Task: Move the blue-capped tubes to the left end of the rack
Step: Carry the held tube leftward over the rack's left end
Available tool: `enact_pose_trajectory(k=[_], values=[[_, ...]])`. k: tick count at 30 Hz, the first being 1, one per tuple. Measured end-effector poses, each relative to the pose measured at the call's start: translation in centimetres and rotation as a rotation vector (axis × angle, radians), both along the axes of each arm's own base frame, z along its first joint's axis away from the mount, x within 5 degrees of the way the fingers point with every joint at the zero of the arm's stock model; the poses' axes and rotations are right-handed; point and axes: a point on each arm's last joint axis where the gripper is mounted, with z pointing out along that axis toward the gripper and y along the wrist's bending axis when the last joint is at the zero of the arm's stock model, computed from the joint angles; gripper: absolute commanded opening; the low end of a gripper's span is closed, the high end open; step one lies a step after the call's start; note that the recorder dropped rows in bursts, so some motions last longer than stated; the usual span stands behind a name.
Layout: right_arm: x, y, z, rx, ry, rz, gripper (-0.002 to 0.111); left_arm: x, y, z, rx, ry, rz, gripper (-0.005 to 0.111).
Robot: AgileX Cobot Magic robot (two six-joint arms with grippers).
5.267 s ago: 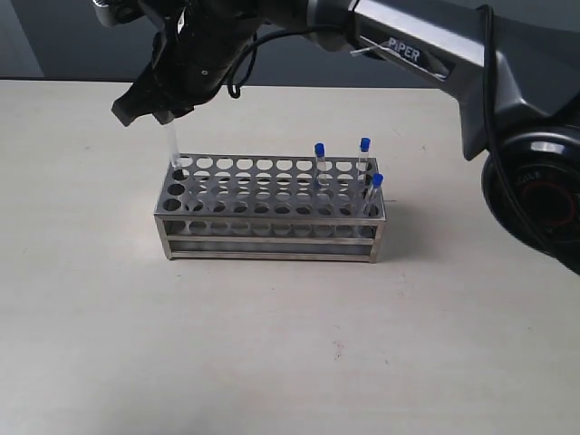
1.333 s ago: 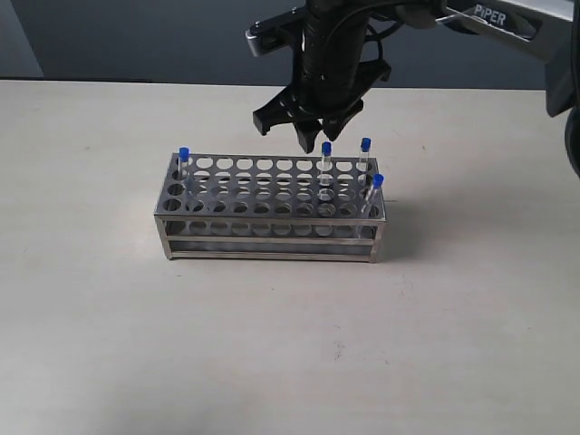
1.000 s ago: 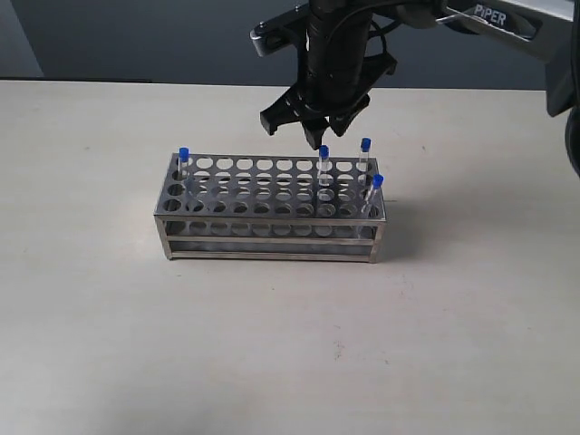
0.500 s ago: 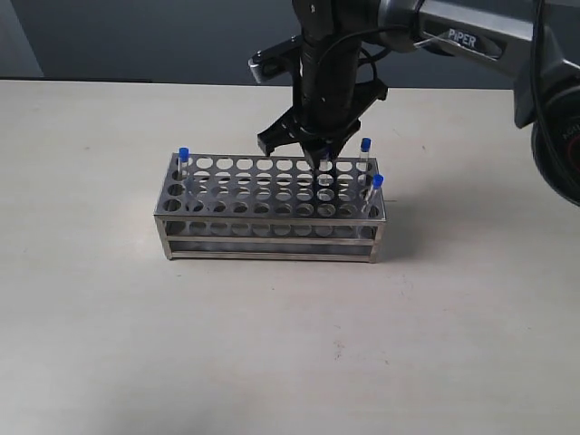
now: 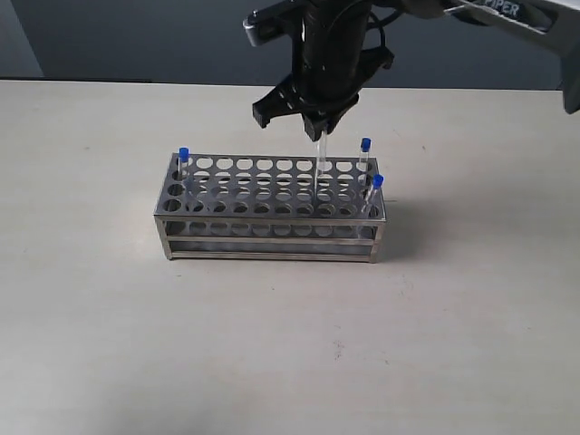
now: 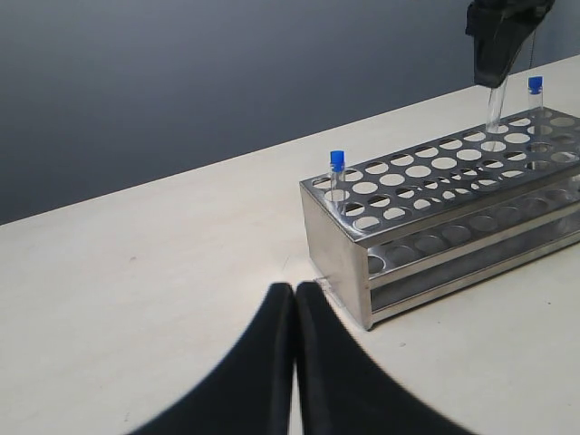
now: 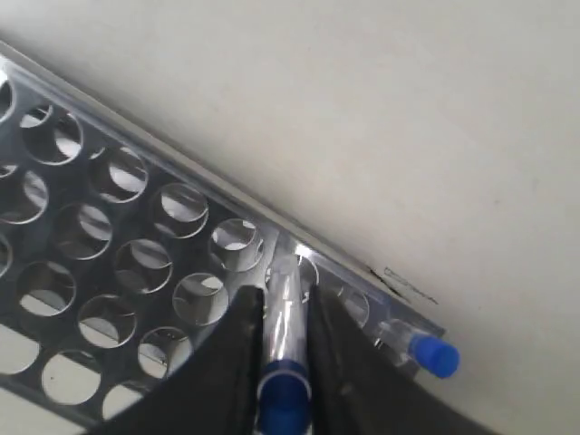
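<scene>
The steel rack [image 5: 268, 215] stands mid-table. My right gripper [image 5: 320, 131] hangs over its right part, shut on a blue-capped tube [image 5: 322, 165] that is lifted partway, its lower end still at the top plate. In the right wrist view the fingers [image 7: 243, 317] press that tube [image 7: 284, 292] from both sides, its cap [image 7: 285, 391] nearest the camera. One blue-capped tube [image 5: 183, 156] stands in the left end's back corner. Two more [image 5: 365, 145] [image 5: 377, 182] stand at the right end. My left gripper [image 6: 294, 290] is shut and empty, raised off to the left of the rack.
The rack [image 7: 213, 201] has many free holes between its two ends. Bare beige tabletop [image 5: 290, 344] lies all around it. The right arm [image 5: 326, 45] reaches in from the upper right, above the rack's back edge.
My right gripper came down over the third tube from the right, shut on it, and has now risen, drawing the tube partway out of its hole.
</scene>
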Motion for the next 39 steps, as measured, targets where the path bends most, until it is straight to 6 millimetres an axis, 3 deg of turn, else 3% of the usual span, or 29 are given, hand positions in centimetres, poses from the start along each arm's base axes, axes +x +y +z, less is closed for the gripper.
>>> enact_pose_trajectory(k=[8,16,22,28,34,39], values=[[-2.0,-0.1,4.8,0.076,-0.075,0.027,0.000,0.0,0.0,0.0,0.000,0.000,0.000,0.001],[-3.7,0.1,7.3,0.206,-0.033,0.083,0.000,0.0,0.0,0.0,0.000,0.000,0.000,0.001],[-5.2,1.8,7.3,0.352,0.094,0.203,0.000,0.0,0.0,0.0,0.000,0.000,0.000,0.001],[-5.5,4.0,5.8,0.330,0.099,0.280,0.000,0.0,0.0,0.0,0.000,0.000,0.000,0.001],[-6.3,6.9,6.1,0.350,0.055,0.357,0.000,0.0,0.0,0.0,0.000,0.000,0.000,0.001],[-5.6,7.8,5.3,0.338,0.035,0.368,0.000,0.0,0.0,0.0,0.000,0.000,0.000,0.001]])
